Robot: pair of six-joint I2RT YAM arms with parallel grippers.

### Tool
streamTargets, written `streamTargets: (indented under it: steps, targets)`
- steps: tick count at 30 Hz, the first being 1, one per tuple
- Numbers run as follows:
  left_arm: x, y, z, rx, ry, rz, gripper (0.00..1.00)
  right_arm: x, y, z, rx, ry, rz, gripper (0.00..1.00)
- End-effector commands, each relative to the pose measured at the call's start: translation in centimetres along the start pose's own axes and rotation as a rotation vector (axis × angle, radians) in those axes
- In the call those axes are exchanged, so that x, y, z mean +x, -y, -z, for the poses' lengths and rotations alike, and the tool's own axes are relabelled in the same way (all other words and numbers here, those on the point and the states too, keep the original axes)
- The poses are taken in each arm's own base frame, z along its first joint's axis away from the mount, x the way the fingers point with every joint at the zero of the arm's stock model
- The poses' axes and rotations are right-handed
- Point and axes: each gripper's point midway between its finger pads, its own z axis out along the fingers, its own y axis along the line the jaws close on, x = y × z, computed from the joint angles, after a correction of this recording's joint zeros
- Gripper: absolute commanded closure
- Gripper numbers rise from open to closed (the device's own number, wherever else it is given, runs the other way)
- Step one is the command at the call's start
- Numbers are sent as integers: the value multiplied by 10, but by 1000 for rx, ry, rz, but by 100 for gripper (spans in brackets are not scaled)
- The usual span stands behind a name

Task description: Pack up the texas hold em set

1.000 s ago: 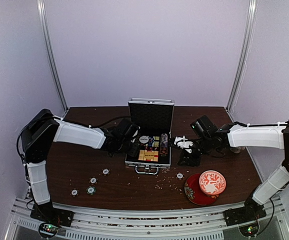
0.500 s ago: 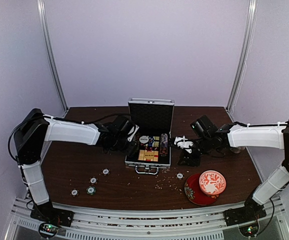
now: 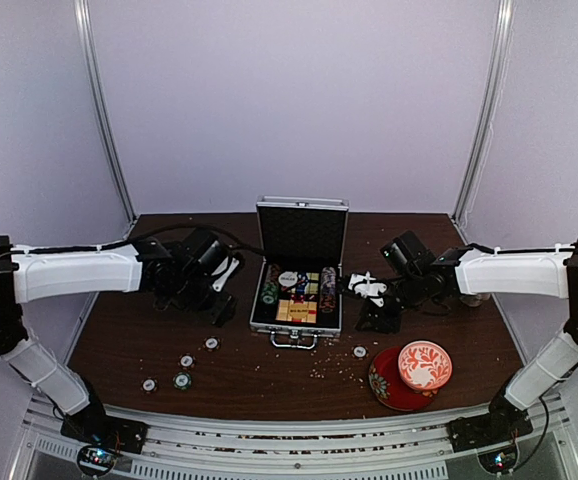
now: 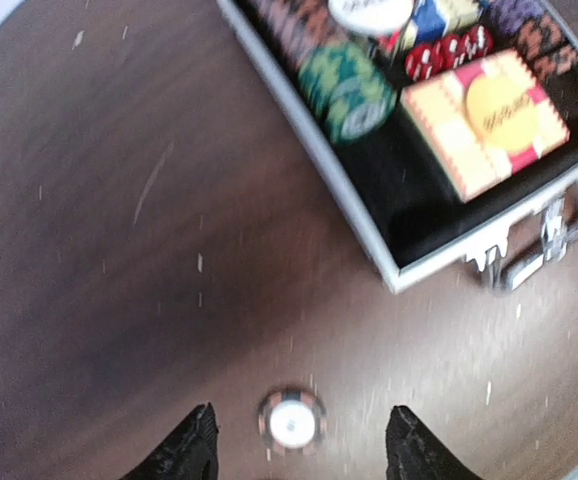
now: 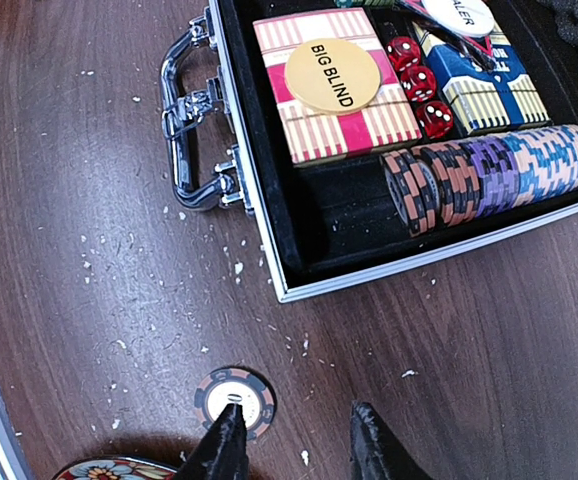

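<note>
At table centre: briefcase (image 3: 299, 235) open, chips (image 5: 489, 175), card box (image 5: 334, 90), dice (image 5: 419, 85) inside.
Left gripper (image 4: 302, 445): jaws spread, empty, over loose chip (image 4: 291, 422) left of briefcase.
Right gripper (image 5: 297, 440): jaws spread, empty, beside second loose chip (image 5: 233, 397).

We see a dark brown table (image 3: 129, 330), flecked with pale crumbs (image 5: 184, 215), boxed in by plain lilac walls (image 3: 299, 100) and two slanting metal posts (image 3: 104, 110).
</note>
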Motion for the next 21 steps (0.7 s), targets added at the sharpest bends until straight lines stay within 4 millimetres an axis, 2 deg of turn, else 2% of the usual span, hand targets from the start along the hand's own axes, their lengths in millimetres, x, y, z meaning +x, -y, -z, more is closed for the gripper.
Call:
streamTargets:
  steps: [1,5,8,16,21]
  targets:
    - [57,-8,21,0,-151,126,41,-13,9,14,45,35,18,63]
    - [98,-7,26,17,-275,153,41,-16,9,18,52,46,26,63]
    - [120,-6,26,22,-354,160,42,-16,9,19,54,50,27,63]
    - [150,-6,19,18,-453,164,41,-18,9,23,60,59,32,63]
    - [160,2,11,57,-472,171,42,-17,8,22,59,56,33,63]
